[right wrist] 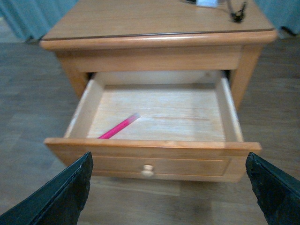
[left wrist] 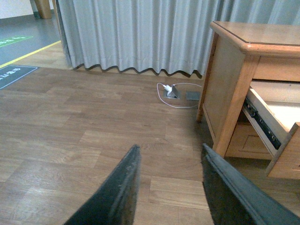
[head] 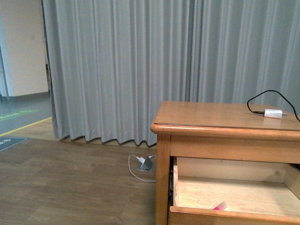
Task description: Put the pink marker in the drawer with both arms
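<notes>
Right gripper (right wrist: 168,158): jaws spread wide and empty, one finger on each side of the open drawer's front, facing the cabinet squarely from just in front of it. Round knob (right wrist: 148,171) on the front panel, closest to this gripper. Drawer (right wrist: 150,146): pulled well out. Pink marker (right wrist: 119,126) lying flat on the drawer floor, just behind the front wall and in the half toward the robot's left; its long axis runs on a diagonal, the pink end by the front wall and the pale end pointing in toward the middle of the floor. The marker thus lies ahead of and below the right gripper, which appears the nearer by far. Left gripper (left wrist: 171,150): jaws likewise apart and empty, over bare floorboards beside the cabinet (head: 225,117), well apart from the marker. Farthest back, on the cabinet top, a white adapter (head: 273,113) with its black cable.
</notes>
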